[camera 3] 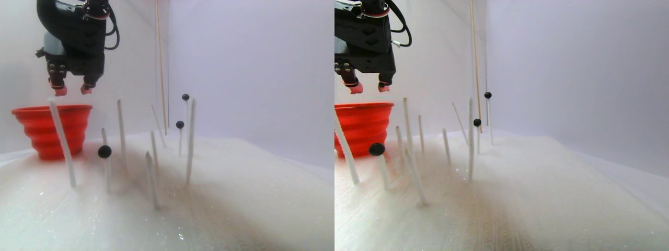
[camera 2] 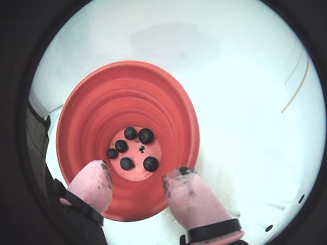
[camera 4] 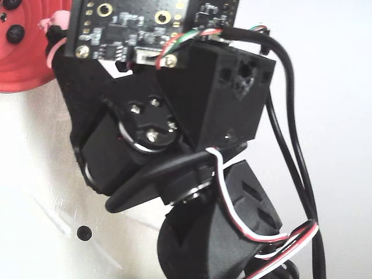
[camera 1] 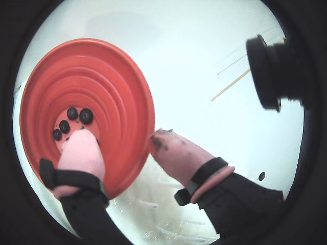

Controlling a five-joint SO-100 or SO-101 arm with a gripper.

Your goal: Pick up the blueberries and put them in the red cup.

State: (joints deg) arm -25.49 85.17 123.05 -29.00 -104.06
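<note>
Blueberries (camera 2: 145,136) are lying in the bottom of the red cup (camera 2: 173,109): six are showing in a wrist view, clustered on the flat floor at the centre of the stepped rings. In a wrist view the nearer pink finger is covering part of that floor, so only four (camera 1: 86,116) are showing there.

The gripper (camera 2: 135,186) is hanging over the cup with its two pink-tipped fingers (camera 2: 191,201) spread apart and nothing between them. Both tips are smudged dark. In the stereo pair view the gripper (camera 3: 70,90) is sitting just above the cup's rim (camera 3: 51,110), not touching it, with a gap of wall showing between the fingertips and the red edge.

The cup is standing upright at the far left corner of the white surface (camera 3: 235,198), near the back wall. More dark berries are sitting on top of thin white sticks (camera 3: 62,141) planted in that surface: one (camera 3: 104,151) low and nearest the cup, two others (camera 3: 180,124) farther along toward the back edge, well apart from the cup. Several other sticks are standing bare, some leaning.

In the fixed view the black arm (camera 4: 174,151) and its circuit board (camera 4: 151,23) are filling most of the frame, with wires (camera 4: 290,151) looping down the right side and a slice of the cup (camera 4: 26,64) showing in the top left corner.
</note>
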